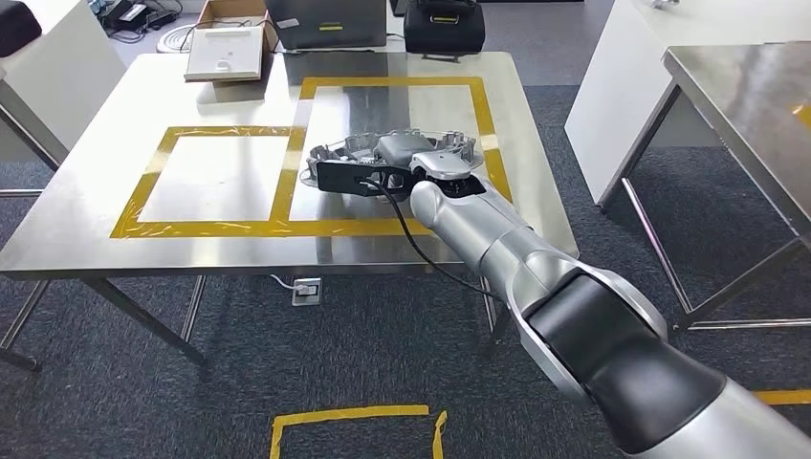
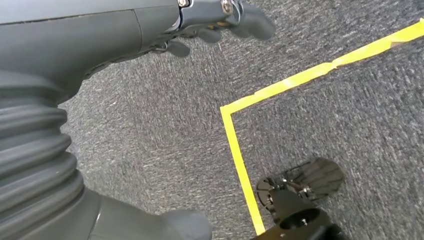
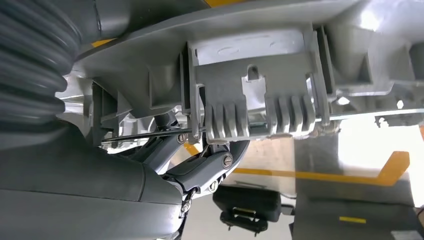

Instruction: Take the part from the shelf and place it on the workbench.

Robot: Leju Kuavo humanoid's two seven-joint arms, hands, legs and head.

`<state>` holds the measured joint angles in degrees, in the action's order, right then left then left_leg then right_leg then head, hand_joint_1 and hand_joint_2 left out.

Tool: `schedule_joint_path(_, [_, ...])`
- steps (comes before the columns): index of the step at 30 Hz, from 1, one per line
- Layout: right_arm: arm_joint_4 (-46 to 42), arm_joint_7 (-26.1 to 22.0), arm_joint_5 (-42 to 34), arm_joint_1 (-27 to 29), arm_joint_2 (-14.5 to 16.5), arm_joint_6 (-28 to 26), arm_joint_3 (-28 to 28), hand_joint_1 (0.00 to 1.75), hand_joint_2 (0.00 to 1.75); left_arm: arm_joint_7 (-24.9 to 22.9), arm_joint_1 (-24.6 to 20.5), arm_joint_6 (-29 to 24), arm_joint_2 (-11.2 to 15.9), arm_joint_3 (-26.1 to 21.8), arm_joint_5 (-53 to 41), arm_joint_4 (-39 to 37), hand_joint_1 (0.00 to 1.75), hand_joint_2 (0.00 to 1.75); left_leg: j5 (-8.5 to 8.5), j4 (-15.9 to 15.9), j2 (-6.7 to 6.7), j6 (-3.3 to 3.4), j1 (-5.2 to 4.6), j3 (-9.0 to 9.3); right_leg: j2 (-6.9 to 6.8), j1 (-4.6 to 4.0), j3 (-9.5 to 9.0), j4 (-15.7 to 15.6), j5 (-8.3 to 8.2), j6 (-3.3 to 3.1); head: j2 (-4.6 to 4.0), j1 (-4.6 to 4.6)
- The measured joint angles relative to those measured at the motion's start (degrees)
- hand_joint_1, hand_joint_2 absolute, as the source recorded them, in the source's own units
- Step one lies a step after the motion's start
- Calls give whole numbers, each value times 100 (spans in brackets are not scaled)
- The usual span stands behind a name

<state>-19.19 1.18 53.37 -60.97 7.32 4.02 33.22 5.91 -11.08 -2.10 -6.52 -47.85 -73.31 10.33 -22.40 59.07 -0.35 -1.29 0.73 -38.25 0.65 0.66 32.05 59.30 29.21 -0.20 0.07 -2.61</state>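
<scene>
Nearest the robot, a strip of yellow floor tape (image 1: 349,414) marks a corner on the grey carpet (image 1: 287,354), short of the table's near edge; in the left wrist view the left hand (image 2: 210,25) hangs over that carpet beside another yellow tape corner (image 2: 235,140), its dark fingers (image 2: 252,22) curled loosely with nothing in them, though whether they are fully closed I cannot tell. The silver right arm (image 1: 536,277) reaches from the lower right up over the near edge of the steel table (image 1: 86,220). The right hand (image 1: 383,172) is held above the table inside the larger yellow tape rectangle (image 1: 488,124), gripping the grey plastic part (image 1: 397,148). The right wrist view shows the part's ribbed underside (image 3: 250,95) close against the hand, with the fingers (image 3: 210,167) wrapped beneath its rim. The part sits on or just above the table surface; which one cannot be told. Just to the left of the part lies a smaller yellow tape rectangle (image 1: 163,182), sharing a side with the larger one. At the table's far edge, beyond the smaller rectangle, a flat white box (image 1: 226,53) rests on the corner. A black case (image 1: 444,27) stands on the table's far edge, and another table (image 1: 756,96) stands well apart to the right.
</scene>
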Motion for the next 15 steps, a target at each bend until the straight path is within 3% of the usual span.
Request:
schedule_joint_path(4, [0,-20,-3,2,-8,2,1,0,0,-24,0,2,3,16,-10,0,0,175,-30,5,-32,60,-10,-8,-31,-2,-52,-89,-3,-8,0,-28])
schedule_joint_path(7, [0,-27,-5,-1,-8,8,0,0,0,-105,2,-9,2,31,-8,-4,0,175,-45,5,-37,94,-15,-6,-37,-2,-75,-128,-5,4,0,-28])
schedule_joint_path(11, [0,-50,-16,-6,-8,11,2,0,0,-121,3,37,5,35,81,-6,0,0,-47,7,-36,114,-25,-5,-39,9,-82,-147,-11,78,0,-27])
schedule_joint_path(15, [0,-91,-42,-9,-8,11,2,0,0,-175,9,91,8,35,113,-8,0,0,-42,8,-33,121,-28,1,-39,12,-83,-148,-15,106,0,-26])
